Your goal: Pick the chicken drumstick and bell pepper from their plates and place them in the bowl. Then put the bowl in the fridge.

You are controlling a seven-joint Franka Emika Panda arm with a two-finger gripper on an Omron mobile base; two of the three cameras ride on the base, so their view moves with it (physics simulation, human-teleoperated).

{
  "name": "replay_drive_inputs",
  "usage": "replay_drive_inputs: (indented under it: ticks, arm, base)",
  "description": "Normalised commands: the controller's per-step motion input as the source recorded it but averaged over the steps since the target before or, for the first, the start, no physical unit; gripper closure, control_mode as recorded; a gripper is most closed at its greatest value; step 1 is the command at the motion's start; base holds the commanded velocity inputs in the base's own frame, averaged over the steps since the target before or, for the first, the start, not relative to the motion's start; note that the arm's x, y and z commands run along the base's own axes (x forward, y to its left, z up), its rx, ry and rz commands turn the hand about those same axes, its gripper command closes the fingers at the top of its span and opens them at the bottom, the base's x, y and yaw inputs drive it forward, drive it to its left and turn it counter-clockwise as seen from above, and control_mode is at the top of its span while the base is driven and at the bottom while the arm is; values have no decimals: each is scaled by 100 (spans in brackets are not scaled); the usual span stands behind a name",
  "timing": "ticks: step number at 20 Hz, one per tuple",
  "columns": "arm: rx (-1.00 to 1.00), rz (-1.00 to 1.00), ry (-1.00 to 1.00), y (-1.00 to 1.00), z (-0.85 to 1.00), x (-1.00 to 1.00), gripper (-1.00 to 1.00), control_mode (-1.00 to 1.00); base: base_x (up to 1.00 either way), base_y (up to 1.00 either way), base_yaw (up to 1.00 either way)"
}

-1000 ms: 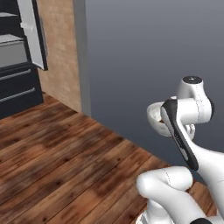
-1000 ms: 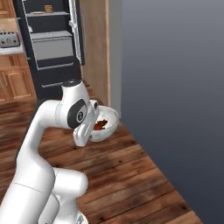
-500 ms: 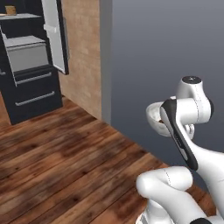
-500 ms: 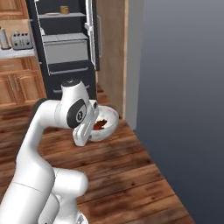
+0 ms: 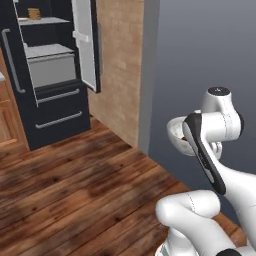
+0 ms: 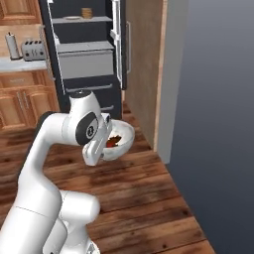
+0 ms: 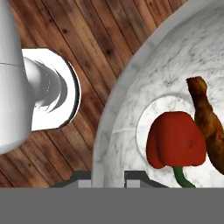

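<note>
1. Bowl [image 7: 131, 100] contents are seen in the hand view: the red bell pepper [image 7: 176, 141] lies on the flat bottom, its green stem pointing toward the lower edge, and the brown chicken drumstick [image 7: 208, 124] lies just beside it, touching its side.
2. The bowl's marbled white-grey rim is clamped between the two dark fingertips [image 7: 85, 179] at the bottom of the hand view, so the gripper [image 7: 108, 178] is shut on the rim (one tip outside the wall, one inside).
3. In the right base view the bowl [image 6: 121, 144] is held aloft beside the arm's wrist, above the wooden floor [image 6: 149, 198], with something red-brown visible inside.
4. In the left base view the bowl [image 5: 176, 134] is mostly hidden behind the forearm; only its left part is seen.
5. The fridge [image 6: 84, 54] is seen well apart from the bowl, farther back in the room, with one door [image 6: 117, 39] swung open.
6. Pale inner shelves and a grey drawer are exposed inside it; a small tan item [image 6: 87, 13] sits on the top shelf.
7. A brick-coloured wall panel [image 5: 122, 65] stands just right of the fridge [image 5: 50, 75], and a plain grey wall is seen beyond it.
8. Wooden cabinets and a toaster [image 6: 32, 49] are visible left of the fridge.
</note>
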Motion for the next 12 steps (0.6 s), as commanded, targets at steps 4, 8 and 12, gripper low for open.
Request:
replay_drive_inputs:
  ticks: [4,8,12]
  arm:
    - [0,0,0,0,0,0,100,100]
    - [0,0,0,0,0,0,100,100]
    - [0,0,0,0,0,0,100,100]
  base:
    - [94,2,21]
    - [94,0,20]
    - [93,0,17]
